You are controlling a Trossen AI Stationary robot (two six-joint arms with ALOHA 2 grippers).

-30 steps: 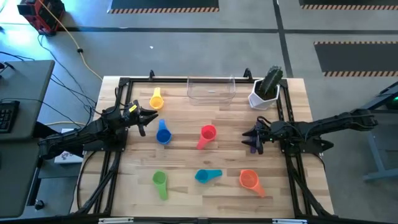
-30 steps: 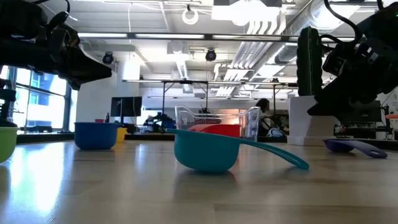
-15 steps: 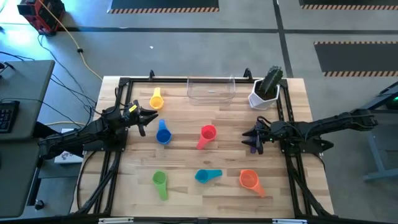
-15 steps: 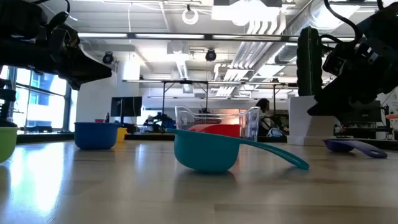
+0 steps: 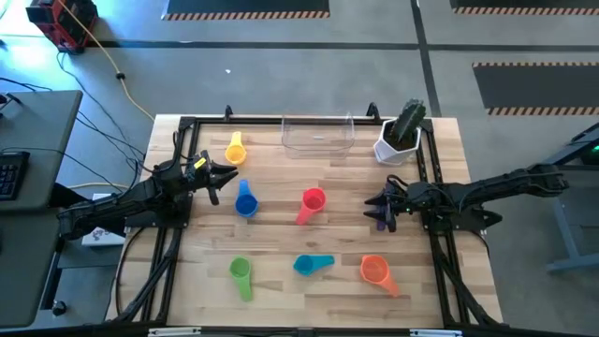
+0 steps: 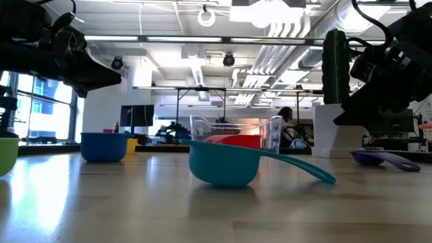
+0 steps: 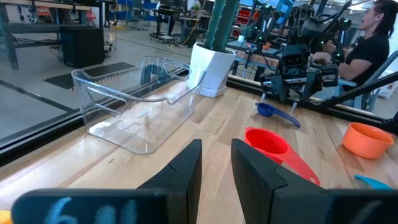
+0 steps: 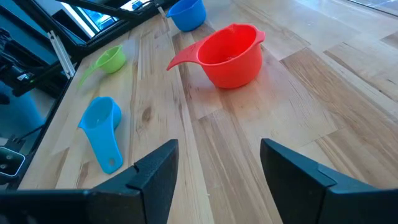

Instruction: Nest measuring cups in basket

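Observation:
Several measuring cups rest upright on the wooden table: yellow, blue, red, green, teal and orange. A purple one lies just below my right gripper. The clear basket stands at the far edge with nothing in it. My left gripper hovers at the left between the yellow and blue cups, its fingers a narrow gap apart around nothing. My right gripper hovers at the right, half open, facing the red cup.
A white pot with a green cactus stands right of the basket. Black frame rails run along the table's sides. A person sits beyond the right edge. Bare wood lies between the cups mid-table.

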